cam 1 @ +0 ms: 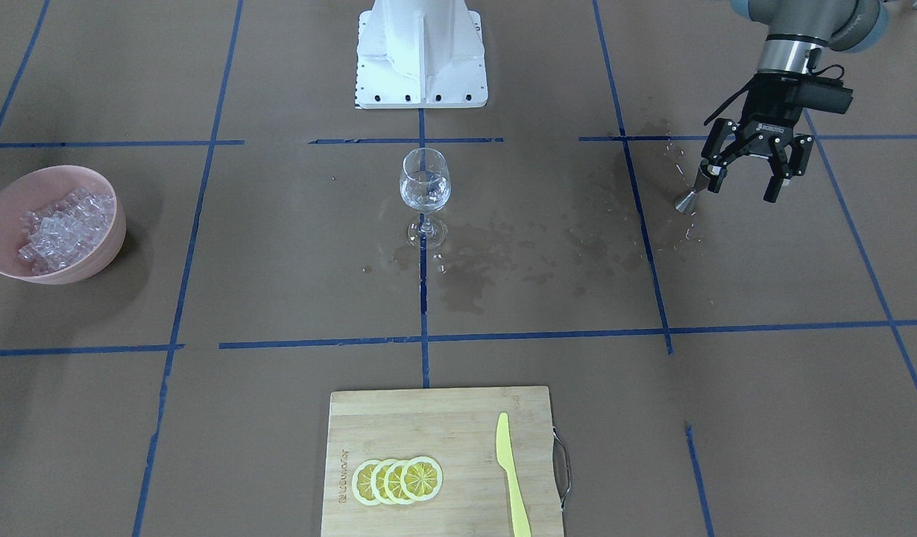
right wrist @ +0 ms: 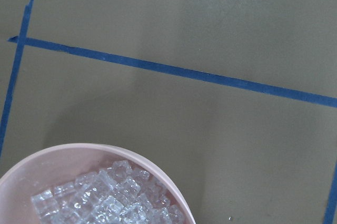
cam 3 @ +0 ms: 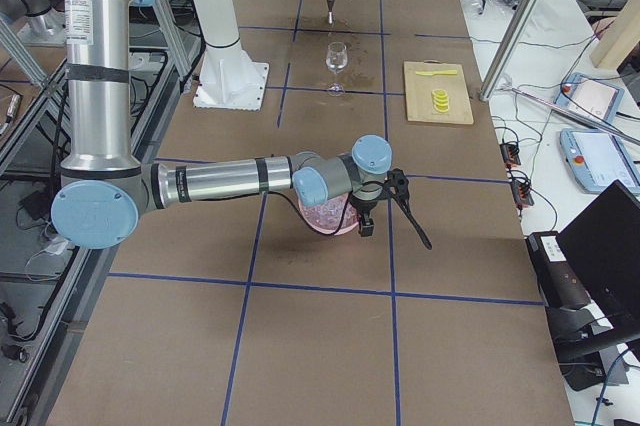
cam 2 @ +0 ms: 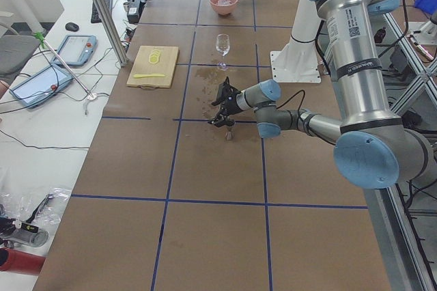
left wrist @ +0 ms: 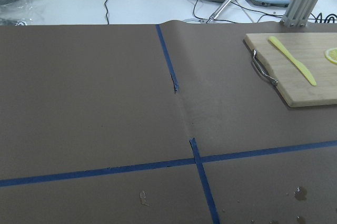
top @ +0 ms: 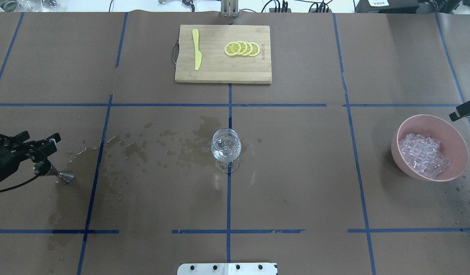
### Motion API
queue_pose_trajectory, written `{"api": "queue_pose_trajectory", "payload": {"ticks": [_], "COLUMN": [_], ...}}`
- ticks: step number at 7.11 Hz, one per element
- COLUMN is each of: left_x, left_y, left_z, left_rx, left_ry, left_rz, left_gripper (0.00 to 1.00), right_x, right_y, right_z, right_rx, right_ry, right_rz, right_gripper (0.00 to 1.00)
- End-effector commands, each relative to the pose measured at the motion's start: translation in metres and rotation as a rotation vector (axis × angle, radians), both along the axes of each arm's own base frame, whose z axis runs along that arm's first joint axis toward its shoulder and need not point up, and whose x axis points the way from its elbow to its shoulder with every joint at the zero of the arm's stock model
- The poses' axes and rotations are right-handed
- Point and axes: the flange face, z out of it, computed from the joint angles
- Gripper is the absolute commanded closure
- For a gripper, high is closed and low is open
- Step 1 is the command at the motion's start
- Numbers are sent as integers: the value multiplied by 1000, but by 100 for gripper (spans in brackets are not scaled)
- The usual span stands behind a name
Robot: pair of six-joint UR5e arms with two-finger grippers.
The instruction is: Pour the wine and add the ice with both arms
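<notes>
A stemmed wine glass (cam 1: 425, 186) stands mid-table with a little clear wine (top: 226, 148) in it. The ice (cam 1: 60, 227) is heaped in a pink bowl (top: 458, 151), and the right wrist view looks down on the ice (right wrist: 108, 200). My left gripper (cam 1: 745, 186) hangs open just over a small steel jigger (cam 1: 688, 198), which stands on the wet paper with its top beside one finger. My right gripper (cam 3: 366, 218) hovers over the bowl. That gripper is open.
A bamboo cutting board (cam 1: 443, 425) on the operators' side carries lemon slices (cam 1: 397, 479) and a yellow plastic knife (cam 1: 512, 477). Dark wet stains (cam 1: 533, 246) spread between glass and jigger. The white pedestal (cam 1: 421, 52) stands at the robot's side.
</notes>
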Motion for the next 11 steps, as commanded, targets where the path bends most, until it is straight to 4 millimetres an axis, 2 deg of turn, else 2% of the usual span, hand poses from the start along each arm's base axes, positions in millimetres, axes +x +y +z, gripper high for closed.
{"api": "queue_pose_trajectory", "payload": {"ticks": [1,2,6,9,11], "left_x": [14,1,28,38,56], "left_y": [32,40,74,80,81], "left_z": [7,22,23,50,51], "left_rx": [71,88,99,121,129], "left_ry": [-32,-86,-12,-68,-56], "left_rz": [-113,-136,-144,-153,-159], "left_gripper": [0,0,0,0,0], "right_x": [0,0,0,0,0], "right_y": [0,0,-1,0,0], "right_z": [0,-1,1,3,4], "right_rx": [1,0,2,-3,-3], "right_ry": [0,-3,1,1,2], "right_rz": [0,-2,-3,-4,-4], "right_gripper": [0,0,0,0,0]}}
